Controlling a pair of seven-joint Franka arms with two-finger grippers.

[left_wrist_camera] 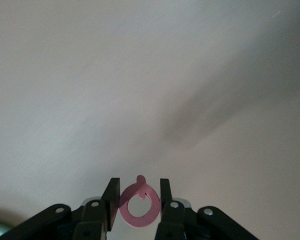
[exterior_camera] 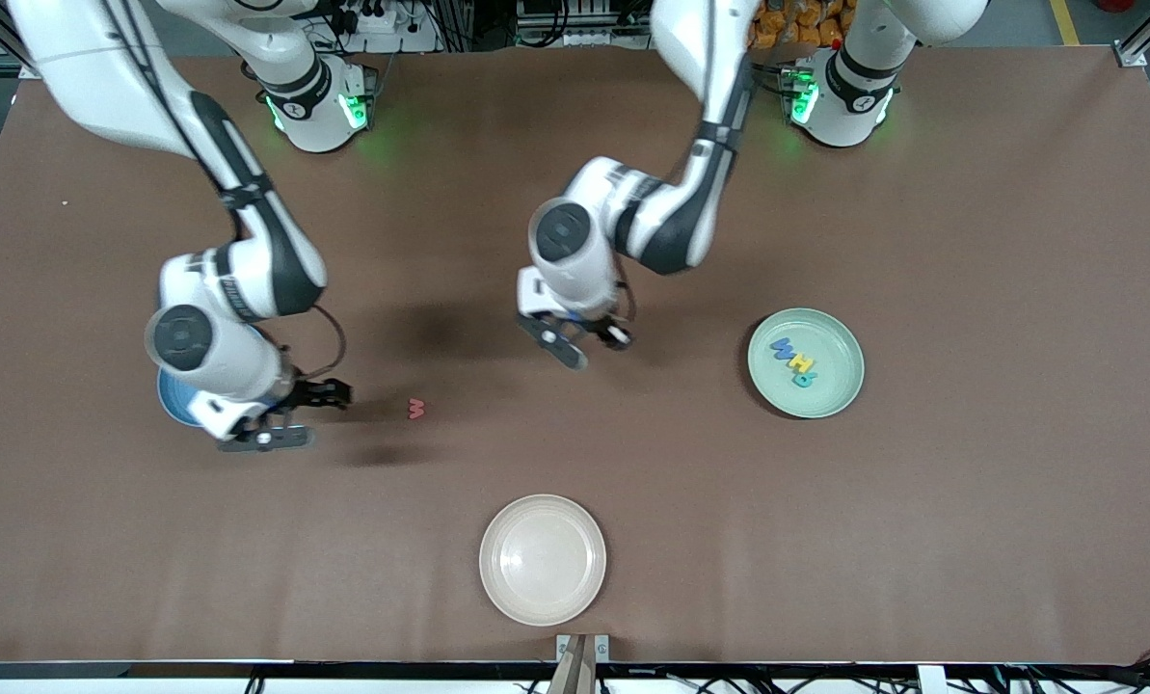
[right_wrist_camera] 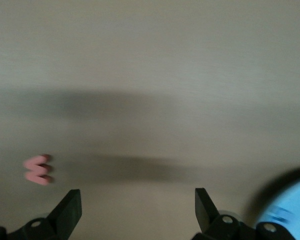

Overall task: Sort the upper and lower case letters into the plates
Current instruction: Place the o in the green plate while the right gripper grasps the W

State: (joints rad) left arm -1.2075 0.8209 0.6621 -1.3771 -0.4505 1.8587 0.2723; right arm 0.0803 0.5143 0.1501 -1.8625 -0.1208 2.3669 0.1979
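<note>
My left gripper hangs over the middle of the table, shut on a red ring-shaped letter held between its fingers. My right gripper is open and empty, beside the light blue plate, which the arm mostly hides. That plate also shows in the right wrist view. A red letter "w" lies on the table close to the right gripper and shows in the right wrist view. The mint green plate holds a blue, a yellow and a teal letter.
A cream-white plate sits near the table's edge closest to the front camera, with nothing in it. The brown table is bare toward the left arm's end past the mint plate.
</note>
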